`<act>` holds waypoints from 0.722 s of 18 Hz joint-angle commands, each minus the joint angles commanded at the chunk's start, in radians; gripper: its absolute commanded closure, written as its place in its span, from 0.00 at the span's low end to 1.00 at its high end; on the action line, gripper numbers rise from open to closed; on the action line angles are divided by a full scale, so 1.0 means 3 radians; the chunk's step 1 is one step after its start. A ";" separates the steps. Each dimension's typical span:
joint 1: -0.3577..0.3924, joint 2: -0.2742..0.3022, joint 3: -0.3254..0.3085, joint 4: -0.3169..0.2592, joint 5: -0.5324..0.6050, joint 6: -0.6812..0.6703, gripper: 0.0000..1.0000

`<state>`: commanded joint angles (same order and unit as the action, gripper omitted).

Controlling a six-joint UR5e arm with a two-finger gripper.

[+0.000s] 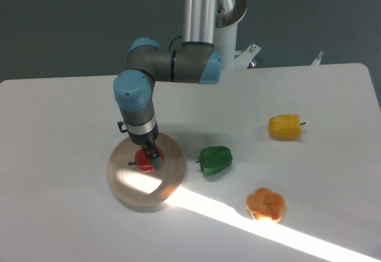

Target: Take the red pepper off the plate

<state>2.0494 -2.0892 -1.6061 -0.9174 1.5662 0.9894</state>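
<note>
The red pepper lies on the round tan plate at the table's left front, its dark stem pointing left. My gripper points straight down over the plate, and its fingers stand around the pepper's right side. The fingers look still open around the pepper, but the arm partly hides them. The pepper seems to rest on the plate.
A green pepper lies just right of the plate. A yellow pepper lies further right and back. An orange bun-like toy sits at the front right in a strip of sunlight. The arm's base stands at the table's back edge.
</note>
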 joint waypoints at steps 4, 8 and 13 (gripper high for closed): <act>0.0000 -0.0041 0.0026 0.0005 0.0000 0.0000 0.00; 0.0000 -0.0051 0.0016 0.0005 0.0000 0.0000 0.00; 0.0000 -0.0056 0.0021 0.0005 -0.0005 0.0015 0.00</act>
<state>2.0494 -2.1061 -1.5999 -0.9158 1.5647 0.9940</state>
